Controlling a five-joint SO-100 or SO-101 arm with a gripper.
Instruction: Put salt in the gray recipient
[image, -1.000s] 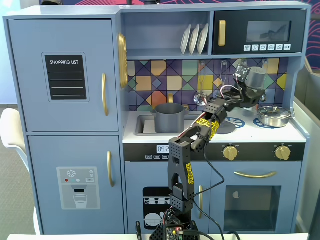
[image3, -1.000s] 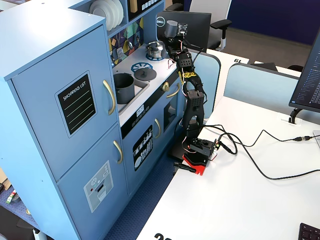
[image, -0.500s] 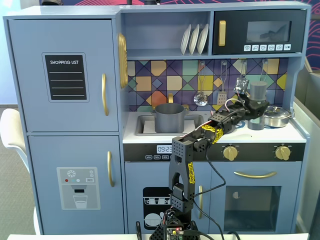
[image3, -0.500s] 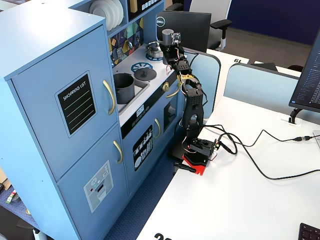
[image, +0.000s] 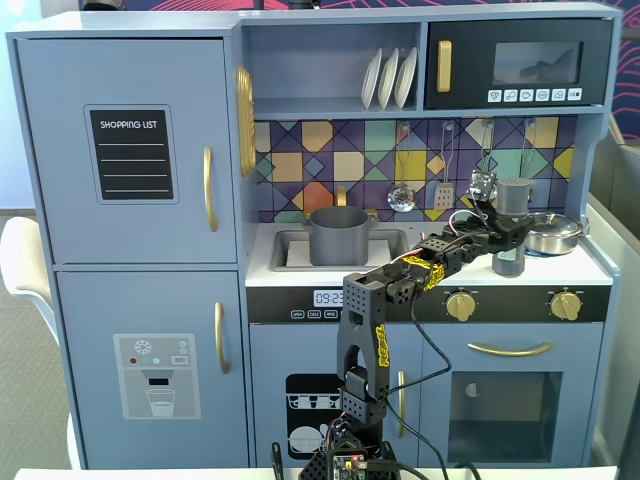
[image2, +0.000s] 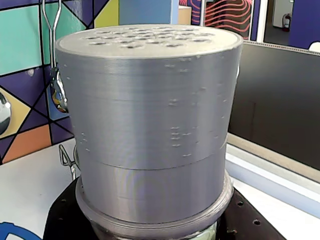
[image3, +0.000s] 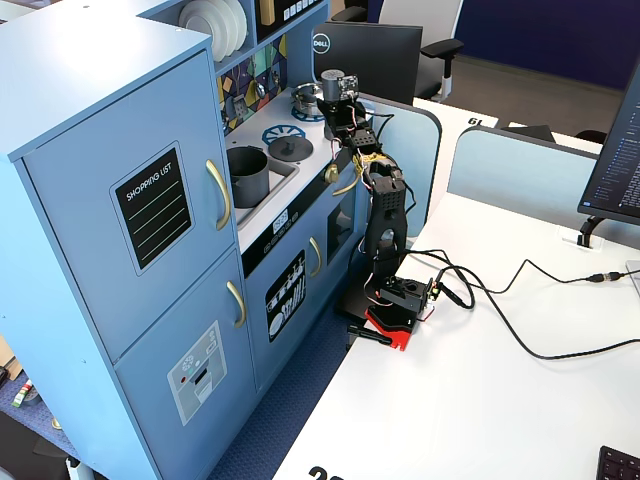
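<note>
Blue toy-kitchen cabinetry fills both fixed views, with a patterned tile backsplash behind the white countertop (image: 300, 272).

On that counter the salt (image: 511, 225) stands upright near the front edge, at about 3 o'clock from the arm's elbow, its base on or just above the surface; which one cannot be told. The gripper (image: 503, 232) wraps its middle, pinching the salt from the sides, so the perforated top stays clear. In the wrist view the salt's (image2: 150, 125) lighter cap fills nearly the whole picture, holes facing up, which suggests it is being carried or set down level, not poured.

At 9 o'clock from the salt, well apart, the gray recipient (image: 338, 236) sits in the sink recess, open mouth up and ready to receive. A shiny steel pan (image: 551, 232) with its lid lies just beside the salt at 3 o'clock. In the other fixed view the salt (image3: 331, 85) sits at 2 o'clock from the gray recipient (image3: 247, 175), with a flat gray lid (image3: 290, 149) between them.

Readable writing: "SHOPPING LIST" on the black board (image: 132, 155) of the fridge door, and "DELL" on the monitor (image3: 372, 58) behind the arm.
</note>
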